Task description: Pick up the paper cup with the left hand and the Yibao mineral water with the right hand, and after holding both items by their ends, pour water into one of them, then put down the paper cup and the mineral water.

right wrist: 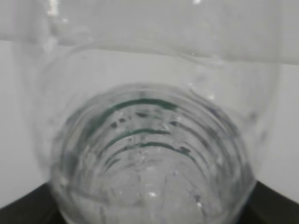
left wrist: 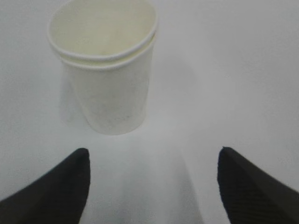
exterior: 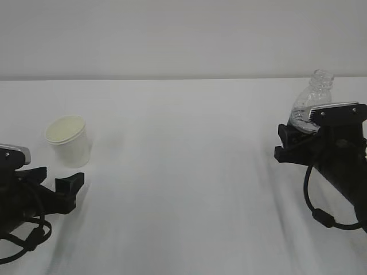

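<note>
The paper cup (exterior: 69, 140) stands upright on the white table at the left, white with a cream inside and a doubled rim (left wrist: 105, 70). My left gripper (exterior: 54, 177) sits low just in front of it, open, with only bare table between its black fingertips (left wrist: 70, 186); it stands clear of the cup. At the right, the Yibao mineral water (exterior: 312, 103), a clear ribbed capless bottle, leans in my right gripper (exterior: 298, 137), which is shut on its lower body. In the right wrist view the bottle (right wrist: 149, 154) fills the frame between the jaws, green label lines showing through it.
The white table (exterior: 183, 172) runs back to a pale wall. Black cables (exterior: 321, 215) loop under the right arm. No other objects are in view.
</note>
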